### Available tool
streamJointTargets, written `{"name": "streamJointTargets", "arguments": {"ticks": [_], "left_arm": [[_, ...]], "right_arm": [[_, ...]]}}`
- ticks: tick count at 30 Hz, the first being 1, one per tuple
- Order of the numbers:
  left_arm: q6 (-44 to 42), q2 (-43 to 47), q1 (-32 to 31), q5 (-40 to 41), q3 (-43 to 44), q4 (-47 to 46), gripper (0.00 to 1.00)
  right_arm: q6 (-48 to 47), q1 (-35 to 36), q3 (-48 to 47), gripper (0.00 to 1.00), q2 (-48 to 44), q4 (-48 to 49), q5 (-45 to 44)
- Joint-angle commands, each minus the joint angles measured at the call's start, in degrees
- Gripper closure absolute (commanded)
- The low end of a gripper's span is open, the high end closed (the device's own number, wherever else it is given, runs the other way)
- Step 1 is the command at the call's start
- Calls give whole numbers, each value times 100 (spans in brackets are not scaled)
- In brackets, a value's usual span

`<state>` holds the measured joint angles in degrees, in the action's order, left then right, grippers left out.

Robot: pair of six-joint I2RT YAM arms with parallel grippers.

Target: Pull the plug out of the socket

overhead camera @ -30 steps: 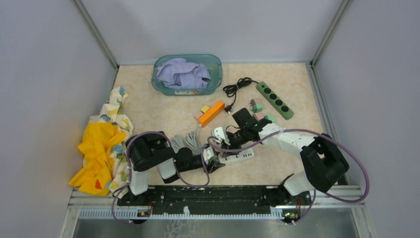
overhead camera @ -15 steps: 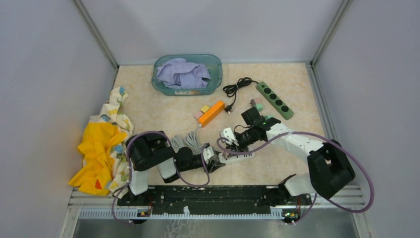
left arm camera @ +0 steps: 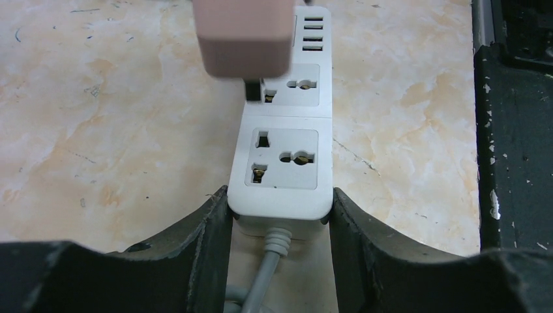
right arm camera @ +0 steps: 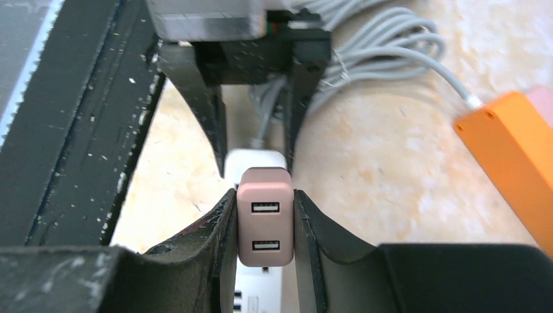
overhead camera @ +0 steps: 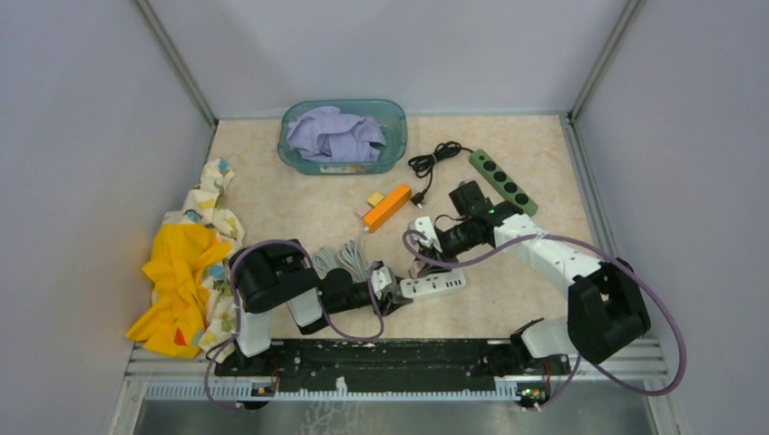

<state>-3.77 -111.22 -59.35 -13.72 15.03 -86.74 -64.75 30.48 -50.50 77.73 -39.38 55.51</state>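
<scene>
The socket is a white power strip [left arm camera: 280,166] lying flat on the table. My left gripper [left arm camera: 280,202] is shut on its cord end, one black finger on each side. The plug [right arm camera: 264,225] is a pink block with two USB ports, and my right gripper [right arm camera: 264,195] is shut on it. In the left wrist view the plug [left arm camera: 242,36] hangs over the strip's second outlet with a dark prong showing under it. From above, my right gripper [overhead camera: 419,261] sits just behind the strip [overhead camera: 435,286], and my left gripper [overhead camera: 392,294] is at the strip's left end.
The strip's grey cord [overhead camera: 349,258] is coiled behind my left arm. An orange block [overhead camera: 388,207] and small coloured blocks lie mid-table. A green power strip [overhead camera: 503,183] with a black cable [overhead camera: 433,160] lies back right. A teal tub [overhead camera: 394,122] of cloth stands at the back, with yellow cloth [overhead camera: 186,272] on the left.
My right gripper has risen with the pink plug. My left gripper and the strip have stayed put.
</scene>
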Motion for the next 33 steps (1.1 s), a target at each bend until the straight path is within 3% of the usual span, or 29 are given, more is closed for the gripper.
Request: {"name": "streamJointTargets", "arguments": {"ticks": [1,8,11,23,33], "left_arm": [[348,151,55,-13,-101,-350,83],[633,822,55,114,-39,246,15],[710,1180,55,112,77,754,1],[1180,2861,64,451,1003,4201,0],[1388,3594,95,827,1050,5050,0]], "right_arm": [[-215,-532,-437,100,-327,-461,153],[1137,-1403,-267,100,-783,658,-215],[1627,-1660,-111,100,-925,1177,-530],[2343,-2159,72,100,-964,1977,-2160],[3200,-2220,368,99,-740,3083,-3837]]}}
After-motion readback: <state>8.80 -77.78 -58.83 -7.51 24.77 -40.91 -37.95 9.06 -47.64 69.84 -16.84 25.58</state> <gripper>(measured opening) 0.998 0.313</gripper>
